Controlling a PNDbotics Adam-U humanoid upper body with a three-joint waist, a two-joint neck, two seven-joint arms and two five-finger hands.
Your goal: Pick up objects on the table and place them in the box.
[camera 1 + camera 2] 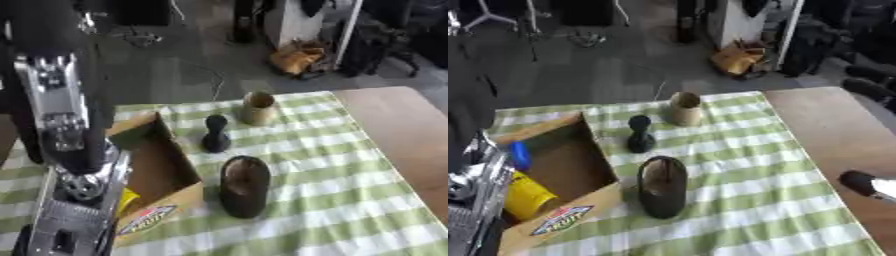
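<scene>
Right now, view: I am looking down at the surface (833, 130), bare wood at the right and a green-and-white checked cloth (745, 165) over the rest.
Box: the open cardboard box (579, 200) sits at the lower left of the frame on the cloth, a printed label on its near wall.
Inside the box: a yellow object (525, 196) lies by the near left corner and a blue object (520, 156) just above it; I cannot make out what either is.
Holder: a dark cylindrical holder lies on the cloth just right of the box, near the middle of the frame, opening upward, apart from the box wall.
Dark piece: a small black object with a narrow neck and wider base (640, 134) stands upright above the holder, close to the box's far right corner.
Cup: a tan cylinder, probably a paper cup (684, 108), stands upright near the far edge of the cloth, above and right of the black piece.
Left arm: my left arm (66, 150), black and silver, fills the left side of the left eye view, over the box's left part; its hand shows near the top, pointing mostly upward.
Right hand: only a dark rounded tip (859, 182) enters at the right edge over the bare wood, well apart from the holder; I cannot tell whether its fingers are spread or curled.
</scene>
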